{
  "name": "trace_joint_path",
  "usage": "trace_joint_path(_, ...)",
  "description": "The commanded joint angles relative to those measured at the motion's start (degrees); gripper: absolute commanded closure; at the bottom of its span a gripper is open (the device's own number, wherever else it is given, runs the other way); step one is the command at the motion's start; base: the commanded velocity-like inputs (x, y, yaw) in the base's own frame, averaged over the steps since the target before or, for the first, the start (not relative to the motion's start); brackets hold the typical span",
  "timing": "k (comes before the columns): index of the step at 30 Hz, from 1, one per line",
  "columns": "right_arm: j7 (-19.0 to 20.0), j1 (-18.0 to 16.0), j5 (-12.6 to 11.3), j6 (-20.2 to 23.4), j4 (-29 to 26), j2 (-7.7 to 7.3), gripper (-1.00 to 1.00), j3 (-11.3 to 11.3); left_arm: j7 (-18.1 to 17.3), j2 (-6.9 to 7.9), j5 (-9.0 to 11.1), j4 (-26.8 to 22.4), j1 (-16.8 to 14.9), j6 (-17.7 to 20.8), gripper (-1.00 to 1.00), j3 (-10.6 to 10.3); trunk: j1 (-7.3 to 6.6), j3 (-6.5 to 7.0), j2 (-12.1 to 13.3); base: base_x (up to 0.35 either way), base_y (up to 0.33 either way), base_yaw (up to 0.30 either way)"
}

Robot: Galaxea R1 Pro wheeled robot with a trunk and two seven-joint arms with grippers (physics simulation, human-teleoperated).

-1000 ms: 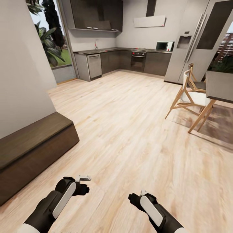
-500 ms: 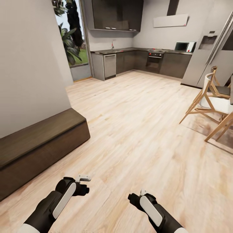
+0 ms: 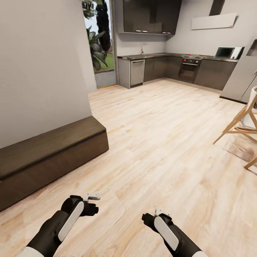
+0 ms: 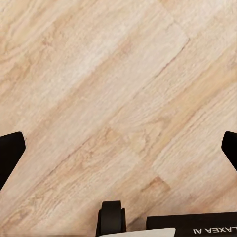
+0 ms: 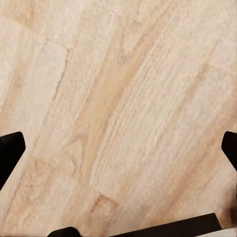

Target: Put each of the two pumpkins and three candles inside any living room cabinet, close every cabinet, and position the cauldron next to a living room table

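Lower edge of the head view: left claw (image 3: 93, 200) and right claw (image 3: 151, 216), both held low over the wooden floor (image 3: 160, 150). In the wrist views, fingers wide apart on each, nothing between them, only planks below. Left of frame, along the pale wall: the long dark cabinet (image 3: 53, 153), fronts flush, seemingly closed. Right edge: wooden chair (image 3: 242, 125). Upper part, far off: grey kitchen units (image 3: 171, 67). No pumpkin, candle or cauldron to point at here; judging so, nothing carried, all still to do.
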Motion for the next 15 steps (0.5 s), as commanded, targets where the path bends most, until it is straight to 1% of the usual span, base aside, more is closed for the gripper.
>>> trace_joint_path(1, -0.4, 0.0, -0.3, 0.1, -0.1, -0.03, -1.00, 0.1, 0.6, 0.06, 0.6, 0.0, -0.1, 0.1, -1.00, -0.2, -0.01, -0.05, 0.0, 0.000, -0.010, 0.282)
trace_joint_path(15, -0.6, 0.0, -0.2, 0.1, -0.1, -0.08, -1.00, 0.1, 0.6, 0.06, 0.6, 0.0, 0.0, 0.1, -1.00, -0.2, -0.01, -0.11, 0.0, 0.000, -0.001, 0.282)
